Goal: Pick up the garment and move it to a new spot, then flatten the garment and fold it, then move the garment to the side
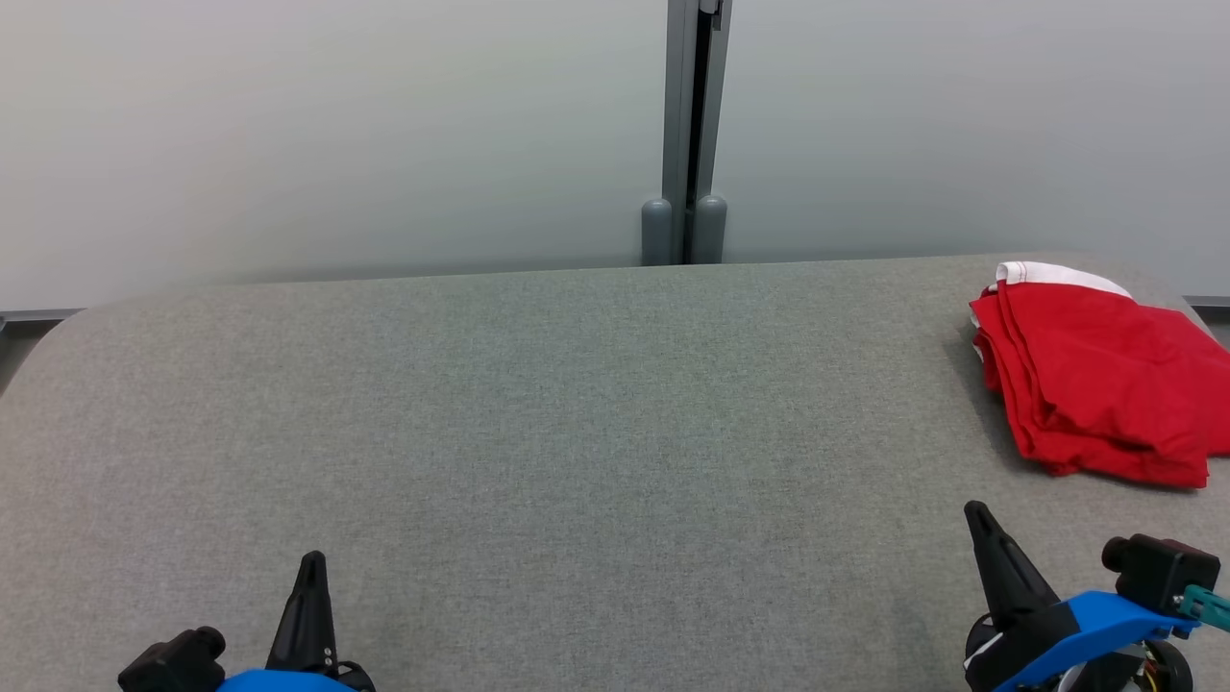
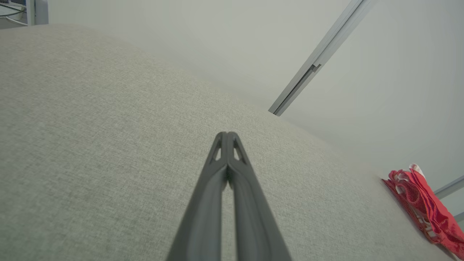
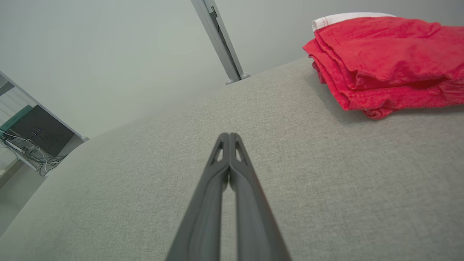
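Lying folded at table (image 1: 577, 432) right edge: one red garment (image 1: 1095, 384). Left gripper (image 1: 312, 567), right gripper (image 1: 975, 514) both clenched, empty.

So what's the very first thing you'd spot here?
The bright red garment, folded with a white edge, at the far right of the grey table. Then the dark left fingers at the lower left and right fingers at the lower right, both pairs shut, holding nothing.

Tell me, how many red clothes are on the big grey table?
1. The folded red garment lies at the far right of the table, ahead of the right tool. Its folds could hide another piece; I cannot tell.
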`<state>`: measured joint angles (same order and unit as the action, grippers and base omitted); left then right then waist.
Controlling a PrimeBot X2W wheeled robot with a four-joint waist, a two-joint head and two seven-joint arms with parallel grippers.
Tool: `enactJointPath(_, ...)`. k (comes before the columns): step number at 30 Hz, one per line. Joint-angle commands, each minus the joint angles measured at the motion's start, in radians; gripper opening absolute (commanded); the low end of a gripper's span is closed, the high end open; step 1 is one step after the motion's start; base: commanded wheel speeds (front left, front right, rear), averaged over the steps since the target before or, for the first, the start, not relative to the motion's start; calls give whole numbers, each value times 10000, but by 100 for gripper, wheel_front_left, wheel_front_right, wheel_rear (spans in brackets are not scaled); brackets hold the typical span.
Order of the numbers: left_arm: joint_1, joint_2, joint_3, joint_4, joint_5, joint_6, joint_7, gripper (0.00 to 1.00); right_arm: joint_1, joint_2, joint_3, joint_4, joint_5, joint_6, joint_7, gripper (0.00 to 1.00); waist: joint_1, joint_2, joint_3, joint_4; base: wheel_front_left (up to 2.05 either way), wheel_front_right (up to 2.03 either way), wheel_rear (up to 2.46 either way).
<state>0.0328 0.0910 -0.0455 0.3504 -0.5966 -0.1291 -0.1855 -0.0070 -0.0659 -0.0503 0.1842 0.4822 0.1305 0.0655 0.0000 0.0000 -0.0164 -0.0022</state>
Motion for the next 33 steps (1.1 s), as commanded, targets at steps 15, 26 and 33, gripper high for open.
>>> enactJointPath(15, -599, -71, 368, -379, -2190, -7, 638, 0, -425, 37, -160, 15, 2457, 1, 99, 0, 0, 0, 26, 4, 0, 0, 0)
enactJointPath(26, -755, -123, 587, -502, -3517, -9, 1034, 0, -534, 56, -242, 109, 3928, 1, 160, 0, 0, 0, 46, 6, 0, 0, 0)
enactJointPath(33, -831, -151, 700, -574, -4279, -11, 1260, 0, -608, 68, -293, 165, 4786, 1, 201, 0, 0, 0, 58, 7, 0, 0, 0)
